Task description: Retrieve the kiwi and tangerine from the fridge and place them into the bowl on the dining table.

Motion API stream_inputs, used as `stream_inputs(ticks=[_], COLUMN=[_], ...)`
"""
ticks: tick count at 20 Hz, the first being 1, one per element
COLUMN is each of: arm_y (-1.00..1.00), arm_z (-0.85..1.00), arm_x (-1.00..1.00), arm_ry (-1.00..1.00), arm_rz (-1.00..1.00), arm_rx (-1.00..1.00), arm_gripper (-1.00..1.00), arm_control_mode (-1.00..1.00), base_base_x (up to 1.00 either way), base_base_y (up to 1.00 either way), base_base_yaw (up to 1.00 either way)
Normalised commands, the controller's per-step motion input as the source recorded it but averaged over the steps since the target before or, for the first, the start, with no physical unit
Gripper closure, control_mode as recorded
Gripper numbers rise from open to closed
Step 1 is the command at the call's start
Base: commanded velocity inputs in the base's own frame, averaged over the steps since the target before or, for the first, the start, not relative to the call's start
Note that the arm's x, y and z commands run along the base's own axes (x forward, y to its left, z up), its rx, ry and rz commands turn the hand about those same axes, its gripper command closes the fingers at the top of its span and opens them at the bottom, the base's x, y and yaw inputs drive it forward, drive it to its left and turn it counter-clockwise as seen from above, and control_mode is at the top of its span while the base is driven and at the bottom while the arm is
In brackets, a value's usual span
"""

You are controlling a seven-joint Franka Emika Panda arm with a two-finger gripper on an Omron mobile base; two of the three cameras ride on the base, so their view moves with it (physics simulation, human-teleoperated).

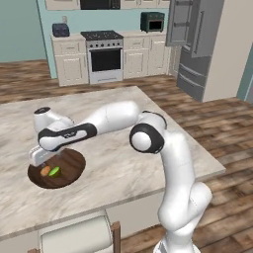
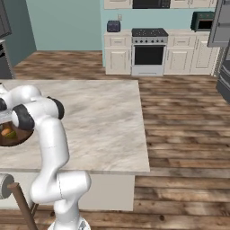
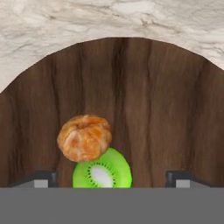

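Note:
The dark-brown wooden bowl (image 1: 66,170) sits near the front left of the dining table (image 1: 123,148). Inside it the orange tangerine (image 1: 45,171) and the green kiwi (image 1: 55,172) lie touching each other. In the hand view the tangerine (image 3: 84,137) rests against the cut kiwi (image 3: 103,173) on the bowl (image 3: 166,109) floor. My gripper (image 1: 42,162) hangs just above the bowl's left side, pointing down. Its fingertips (image 3: 41,179) stand wide apart in the hand view, so the gripper (image 3: 113,179) is open with nothing held. The fridge (image 1: 195,44) stands at the back right, a door ajar.
A chair back (image 1: 74,236) stands at the table's near edge, below the bowl. Across the wooden floor are cream cabinets with a stove (image 1: 104,54), a toaster (image 1: 61,30) and a small oven (image 1: 152,21). The table's right part (image 2: 103,117) is bare stone.

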Motion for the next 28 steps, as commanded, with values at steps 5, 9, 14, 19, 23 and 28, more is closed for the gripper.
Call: stream_inputs(ticks=[5, 9, 14, 19, 23, 28], arm_y=[-0.49, -0.8, -1.0, -1.0, -1.0, -1.0], arm_z=[0.26, 0.65, 0.81, 0.79, 0.89, 0.97], arm_x=[-0.42, -0.76, -0.68, -0.52, -0.71, -0.76], arm_ry=[-0.01, -0.13, -0.27, -0.41, -0.44, -0.41], arm_rz=[-0.05, -0.06, -0.07, -0.06, -0.04, -0.05], arm_rx=[0.0, 0.0, 0.01, 0.1, 0.15, 0.17], arm_gripper=[-1.0, -1.0, -1.0, -1.0, -1.0, -1.0], arm_control_mode=[-1.0, -1.0, -1.0, -1.0, -1.0, -1.0], base_base_x=[0.0, 0.0, 0.0, 0.0, 0.0, 0.0], base_base_y=[0.0, 0.0, 0.0, 0.0, 0.0, 0.0], base_base_yaw=[0.0, 0.0, 0.0, 0.0, 0.0, 0.0])
